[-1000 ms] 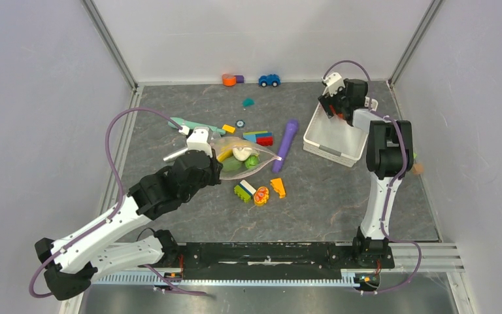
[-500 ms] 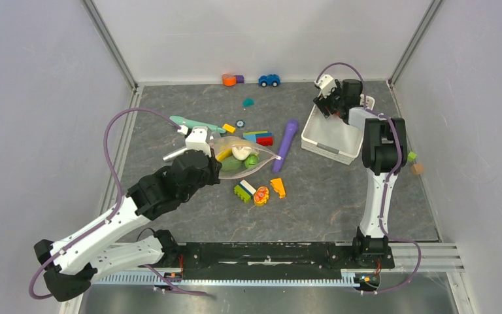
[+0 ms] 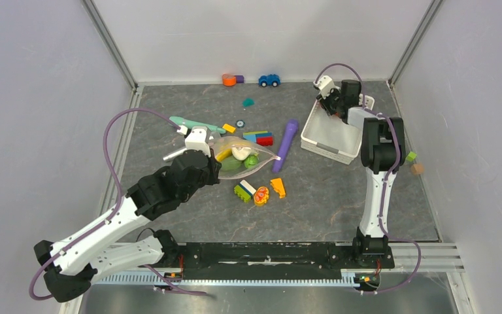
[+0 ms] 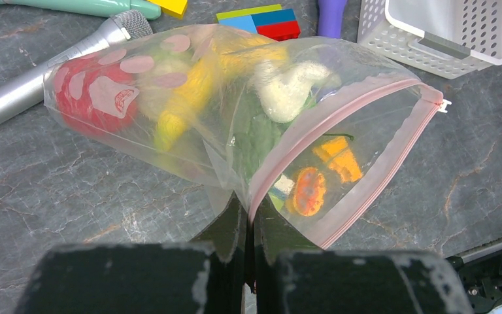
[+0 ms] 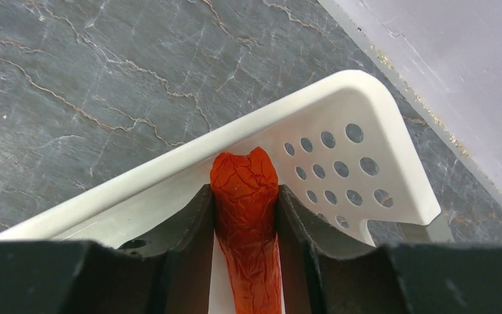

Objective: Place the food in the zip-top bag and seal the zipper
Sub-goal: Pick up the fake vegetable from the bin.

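Pinching the near end of the zipper (image 4: 366, 104), the left fingers (image 4: 242, 226) were closed tight on the pink strip of the zip-top bag (image 4: 170, 118), with no gap between them. The bag was held up above the grey bench (image 4: 39, 183) near the middle of the workspace, and its mouth faced right and stood open, the two pink lips bowed well apart. Inside it were a yellow banana (image 4: 183, 104), a red tomato (image 4: 88, 91) at the closed end, a beige piece (image 4: 287, 82), and a green piece (image 4: 255, 131). The green piece may have been the cabbage or the cucumber, since the crumpled plastic blurred it too much to tell. A silver microphone (image 4: 39, 78) lay below the bag's far-left side, and a stack of building blocks (image 4: 261, 18) and a purple stick (image 3: 286, 144) lay beyond it. At the far right corner of the bench the right fingers (image 5: 206, 209) were closed partway, pressed against both sides of the orange-red carrot (image 5: 245, 190). They held the carrot lying in the white perforated basket (image 5: 340, 104), just inside its rounded corner.
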{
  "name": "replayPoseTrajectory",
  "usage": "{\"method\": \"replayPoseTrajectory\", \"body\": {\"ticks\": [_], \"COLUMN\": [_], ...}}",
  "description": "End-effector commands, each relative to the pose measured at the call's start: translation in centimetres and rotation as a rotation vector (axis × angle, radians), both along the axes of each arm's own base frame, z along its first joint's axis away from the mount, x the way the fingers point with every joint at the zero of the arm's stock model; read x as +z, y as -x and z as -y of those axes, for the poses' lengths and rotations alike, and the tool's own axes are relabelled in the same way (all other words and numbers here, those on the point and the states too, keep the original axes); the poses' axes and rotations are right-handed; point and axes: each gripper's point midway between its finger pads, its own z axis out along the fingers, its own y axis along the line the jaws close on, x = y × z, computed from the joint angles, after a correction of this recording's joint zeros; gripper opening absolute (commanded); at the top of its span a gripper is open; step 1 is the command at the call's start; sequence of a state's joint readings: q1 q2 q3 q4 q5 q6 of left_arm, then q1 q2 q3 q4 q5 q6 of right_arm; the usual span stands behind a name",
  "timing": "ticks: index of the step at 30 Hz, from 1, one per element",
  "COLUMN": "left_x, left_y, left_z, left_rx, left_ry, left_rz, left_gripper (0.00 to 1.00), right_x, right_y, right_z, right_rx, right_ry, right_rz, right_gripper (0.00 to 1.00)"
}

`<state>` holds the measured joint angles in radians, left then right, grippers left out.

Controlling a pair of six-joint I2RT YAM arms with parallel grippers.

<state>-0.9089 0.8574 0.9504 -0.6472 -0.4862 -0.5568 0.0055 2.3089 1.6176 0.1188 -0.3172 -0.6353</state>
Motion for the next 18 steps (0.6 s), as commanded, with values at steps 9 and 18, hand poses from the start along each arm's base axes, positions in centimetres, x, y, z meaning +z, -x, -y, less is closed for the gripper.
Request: {"method": "replayPoseTrajectory", "body": {"ticks": [9, 18], "left_x": [1.6, 1.4], "left_y": [-0.1, 0.3], "left_z": [0.1, 0.7], "left_rx": [-0.025, -0.051], "left_ry": [0.049, 0.062], "left_rz": [0.056, 0.033], "left_gripper": [0.02, 0.02], "right_x": [6.8, 16.1], "right_y": [3.1, 8.1], "right_z": [-0.5, -0.8], "right_rx": [-0.010, -0.048], "right_ry": [-0.057, -0.139], "right_rz": [0.104, 0.269], "right_gripper": [0.14, 0.10]}}
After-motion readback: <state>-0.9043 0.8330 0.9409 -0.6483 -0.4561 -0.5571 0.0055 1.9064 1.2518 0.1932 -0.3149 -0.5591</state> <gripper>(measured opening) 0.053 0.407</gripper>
